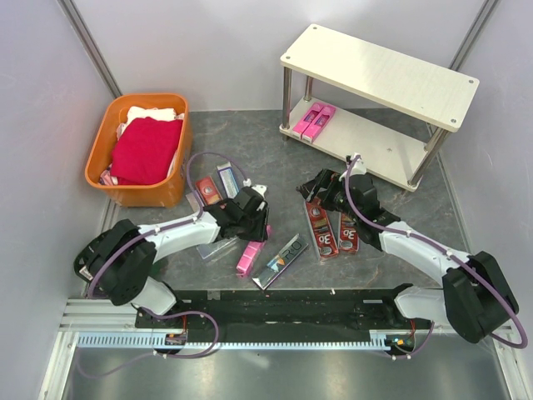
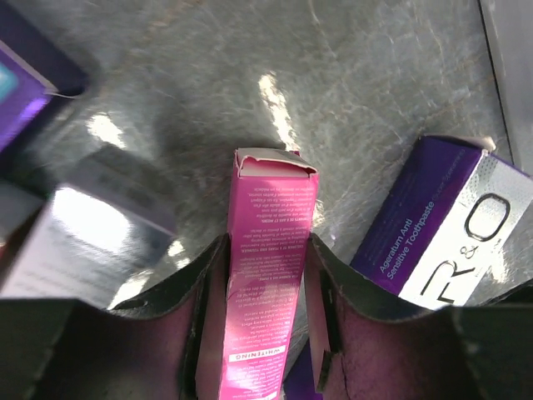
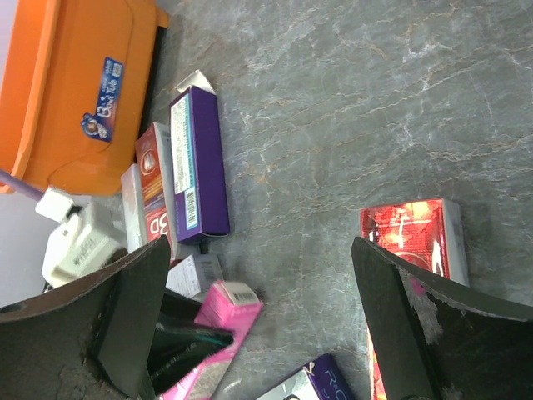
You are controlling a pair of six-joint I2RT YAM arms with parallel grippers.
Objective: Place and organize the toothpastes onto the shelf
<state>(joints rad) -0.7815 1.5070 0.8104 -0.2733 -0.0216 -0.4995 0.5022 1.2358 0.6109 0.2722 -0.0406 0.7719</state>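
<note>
at about 10 o'clock on the grey bench (image 1: 250,137) sits an orange basket (image 1: 146,193). a red cloth (image 1: 146,150) and a white cloth (image 1: 150,112) lie in it. at the basket's 3 o'clock, just beside it, a small red box (image 1: 208,191) and a purple and white box (image 1: 228,179) lie flat, side by side.

at 5 o'clock from those two is the left pincer (image 2: 268,258), near the middle of the bench. it is clenched on a pink box (image 2: 271,200). one finger (image 2: 191,300) presses on each long side, and the far end of the box sticks out past them. i cannot tell if the box is lifted off the bench. at its 3 o'clock, just beside it, a silver and purple box (image 1: 279,261) lies flat.

at 2 o'clock from that one, a dark red box (image 1: 321,227) and another dark red box (image 1: 348,235) lie side by side. the right pincer (image 3: 260,250) hangs over their 12 o'clock ends. it is released, with its fingers wide apart and nothing between them.

the shelf (image 1: 391,79) stands at about 1 o'clock on the bench. a pair of pink boxes (image 1: 306,122) lies on its lower board, at the 9 o'clock end, touching each other.
</note>
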